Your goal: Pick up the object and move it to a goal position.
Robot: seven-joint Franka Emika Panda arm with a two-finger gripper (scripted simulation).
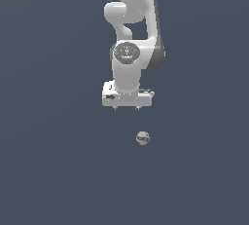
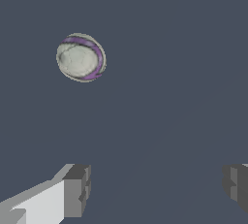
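The object is a tiny off-white ball (image 1: 142, 138) with a purplish band, lying on the dark grey floor. In the exterior view it sits a little below my gripper and slightly to that view's right. My white gripper (image 1: 126, 108) hangs above the floor, pointing down, apart from the ball. In the wrist view the ball (image 2: 81, 57) shows clearly, well away from the space between my fingers. My gripper (image 2: 155, 189) is open and empty, with its two grey fingertips (image 2: 77, 189) set wide apart.
A plain dark grey floor (image 1: 48, 170) fills both views. The white arm (image 1: 133, 34) rises above the gripper in the exterior view.
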